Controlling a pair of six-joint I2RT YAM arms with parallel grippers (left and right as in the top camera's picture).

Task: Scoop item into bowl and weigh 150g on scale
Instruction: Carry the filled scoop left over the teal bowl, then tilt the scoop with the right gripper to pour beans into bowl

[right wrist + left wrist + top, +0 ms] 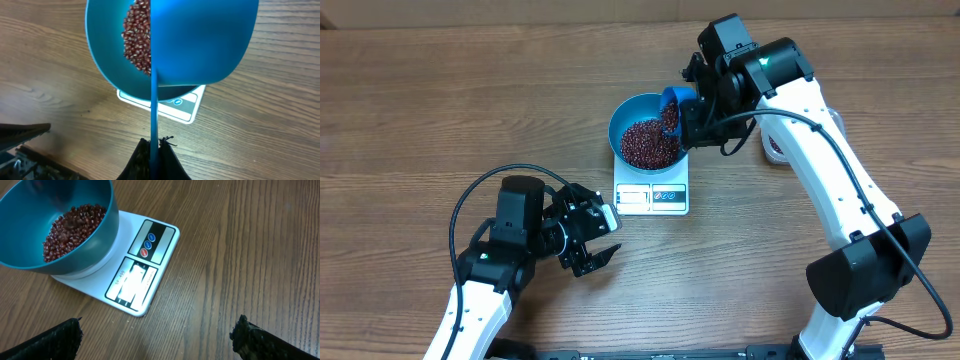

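Beans (650,143), small and red-brown, are seen heaped in the teal bowl (618,125), which is set on the white scale (652,197) at the middle of the wooden table (420,100). A bright blue scoop (671,108) is tilted over the bowl's far right rim, beans showing at its mouth, and is clamped by its thin handle in the clenched right gripper (154,150). The left gripper (605,237) is positioned near and left of the scale, its jaws spread wide, released.
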